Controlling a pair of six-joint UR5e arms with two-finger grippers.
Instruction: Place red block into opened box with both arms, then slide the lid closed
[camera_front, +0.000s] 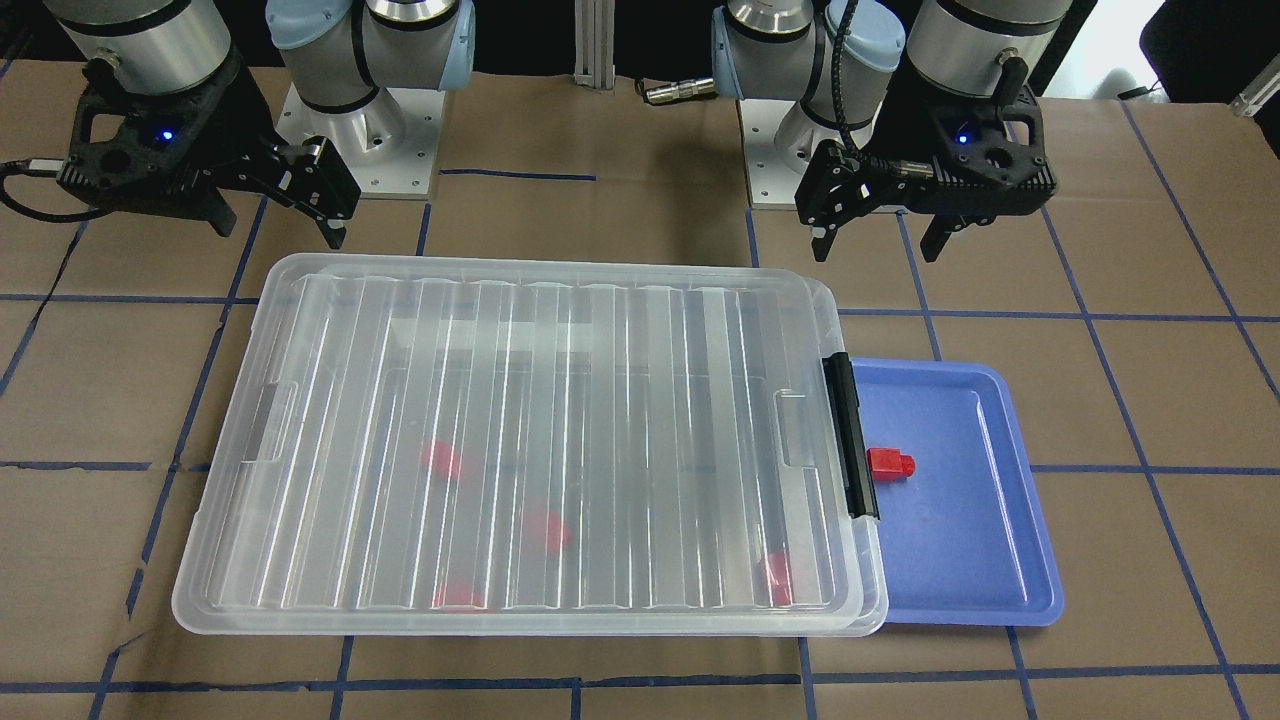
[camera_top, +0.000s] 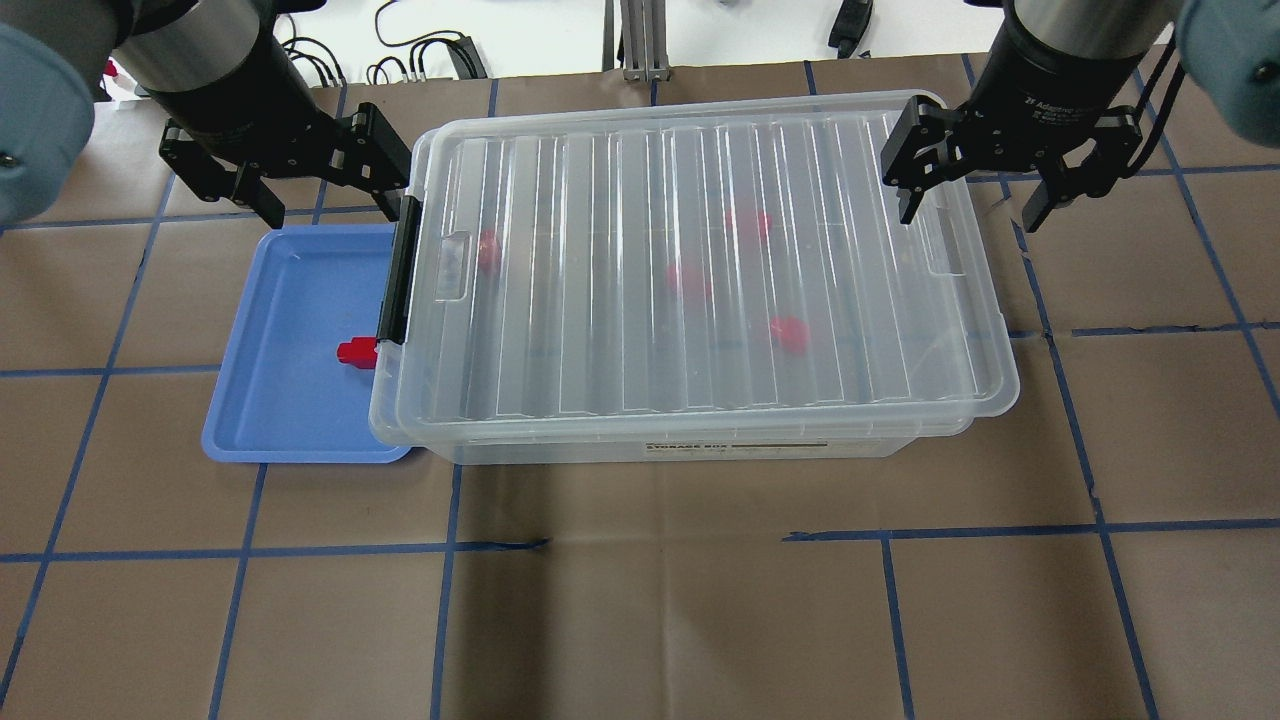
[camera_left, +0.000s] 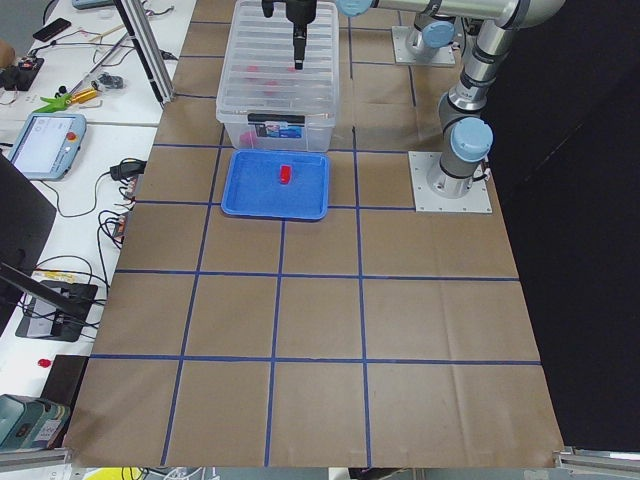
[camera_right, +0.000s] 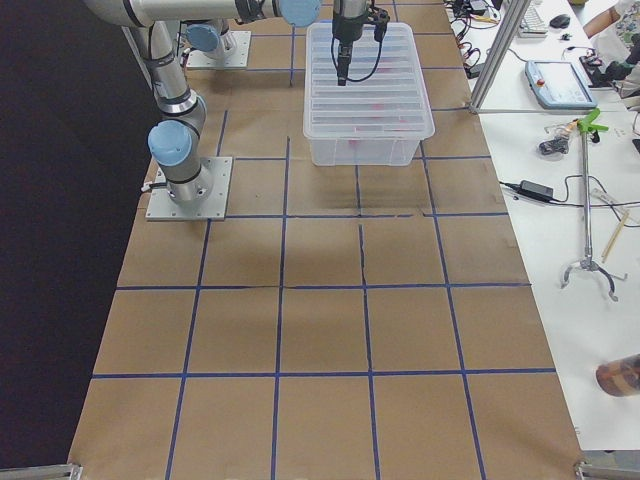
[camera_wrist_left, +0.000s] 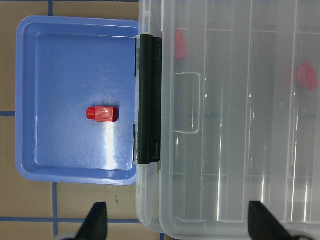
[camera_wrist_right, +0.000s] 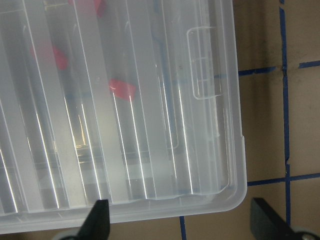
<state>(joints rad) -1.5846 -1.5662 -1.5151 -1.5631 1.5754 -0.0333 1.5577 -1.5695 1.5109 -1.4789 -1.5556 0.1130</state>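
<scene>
Though blurred, the box (camera_top: 540, 452) label (camera_top: 735, 447) perhaps reads "STORAGE BOX".

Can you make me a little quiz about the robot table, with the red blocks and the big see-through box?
1. True or false: the lid lies on top of the box.
2. Pick one. The red block outside the box sits:
A. on the blue tray
B. on the brown table
C. in a gripper
3. Fill in the number: ___ red blocks show through the lid.

Key: 1. True. 2. A. 3. Four.
</scene>
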